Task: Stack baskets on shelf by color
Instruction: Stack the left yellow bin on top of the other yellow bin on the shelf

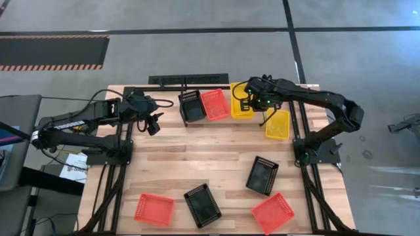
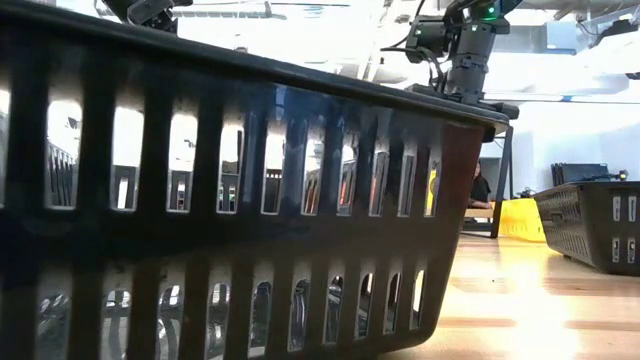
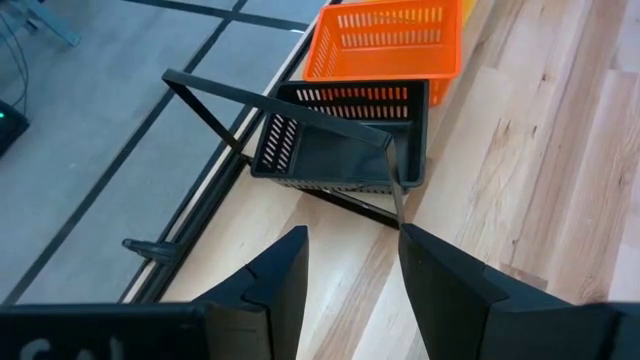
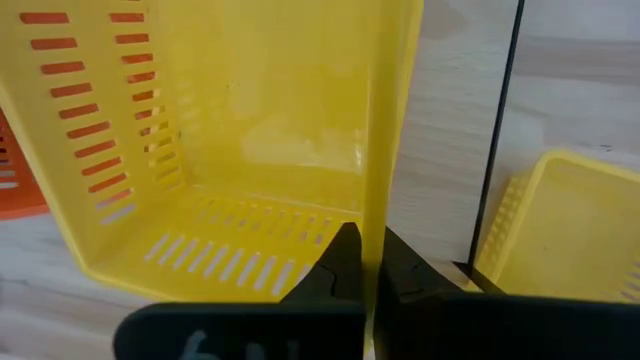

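The left gripper [image 1: 154, 124] is seen above the counter [image 1: 197, 167] near its far left part, its fingers [image 3: 275, 285] parted with nothing between them. From the left wrist view, a black basket [image 3: 340, 135] is shown ahead of this gripper and apart from it, with a thin rod of the shelf [image 3: 280, 105] slanting over the basket's rim. A red-orange basket [image 3: 385, 40] is placed just beyond the black one, the two side by side along the far edge.

In the high view, these two are found at the far middle of the counter: the black basket [image 1: 192, 106] on the left and the red-orange basket [image 1: 214, 104] touching it on the right. Just to the right of them, a yellow basket [image 1: 241, 101] is held by the right gripper [image 1: 252, 103]. In the right wrist view, the gripper's fingers [image 4: 335, 265] are clamped on the thin side wall of this yellow basket [image 4: 230, 160], which is gripped at its rim. A second yellow basket [image 1: 277, 124] lies to the right, near the gripped one but apart from it, at the counter's right edge.

Along the near part of the counter, four more baskets are scattered, well apart from both grippers: a red-orange one [image 1: 154, 209] at the left, a black one [image 1: 202, 204] beside it, another black one [image 1: 262, 175] further right, and a red-orange one [image 1: 273, 214] near the right corner.

In the low view, most of the picture is filled by the side wall of a black basket [image 2: 230, 230].
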Controlling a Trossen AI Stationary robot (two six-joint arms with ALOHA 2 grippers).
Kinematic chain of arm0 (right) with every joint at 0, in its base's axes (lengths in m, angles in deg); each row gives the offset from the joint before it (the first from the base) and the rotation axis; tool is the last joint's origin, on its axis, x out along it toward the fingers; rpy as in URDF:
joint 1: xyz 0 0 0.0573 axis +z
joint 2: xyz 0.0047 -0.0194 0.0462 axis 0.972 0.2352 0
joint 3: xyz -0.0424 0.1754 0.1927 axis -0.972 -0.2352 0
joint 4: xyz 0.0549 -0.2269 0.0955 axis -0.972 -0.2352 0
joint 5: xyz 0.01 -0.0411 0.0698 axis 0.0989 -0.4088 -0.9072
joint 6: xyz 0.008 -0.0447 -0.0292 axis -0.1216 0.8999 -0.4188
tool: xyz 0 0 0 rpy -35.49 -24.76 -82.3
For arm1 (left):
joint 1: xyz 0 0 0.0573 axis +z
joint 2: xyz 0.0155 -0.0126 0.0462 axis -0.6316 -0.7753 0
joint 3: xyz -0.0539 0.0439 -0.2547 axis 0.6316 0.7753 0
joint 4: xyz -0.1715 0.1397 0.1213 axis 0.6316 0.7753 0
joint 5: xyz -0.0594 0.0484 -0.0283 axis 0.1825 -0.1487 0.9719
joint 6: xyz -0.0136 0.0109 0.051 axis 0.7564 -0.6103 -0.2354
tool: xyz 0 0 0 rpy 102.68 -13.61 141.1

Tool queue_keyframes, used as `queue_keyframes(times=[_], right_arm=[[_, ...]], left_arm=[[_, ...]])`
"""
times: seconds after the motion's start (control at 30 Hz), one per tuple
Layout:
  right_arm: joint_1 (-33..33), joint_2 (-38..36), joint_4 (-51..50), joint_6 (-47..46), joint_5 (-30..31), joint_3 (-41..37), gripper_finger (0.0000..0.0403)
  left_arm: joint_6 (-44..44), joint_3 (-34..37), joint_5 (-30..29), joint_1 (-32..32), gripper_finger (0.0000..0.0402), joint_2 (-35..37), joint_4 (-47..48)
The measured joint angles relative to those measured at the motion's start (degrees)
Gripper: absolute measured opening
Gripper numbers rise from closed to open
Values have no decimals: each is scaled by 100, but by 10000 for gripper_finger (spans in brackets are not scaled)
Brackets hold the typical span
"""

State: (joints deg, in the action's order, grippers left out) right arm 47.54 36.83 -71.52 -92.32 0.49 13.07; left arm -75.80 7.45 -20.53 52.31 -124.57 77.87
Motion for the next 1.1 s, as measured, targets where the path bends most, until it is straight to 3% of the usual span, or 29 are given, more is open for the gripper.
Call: queue_keyframes(times=[0.77,1.1], right_arm=[[133,669,87,30,105,22,3],[192,716,-41,295,179,166,69]], left_arm=[[-4,0,7,9,146,2,-2],[-17,0,7,9,146,2,-2]])
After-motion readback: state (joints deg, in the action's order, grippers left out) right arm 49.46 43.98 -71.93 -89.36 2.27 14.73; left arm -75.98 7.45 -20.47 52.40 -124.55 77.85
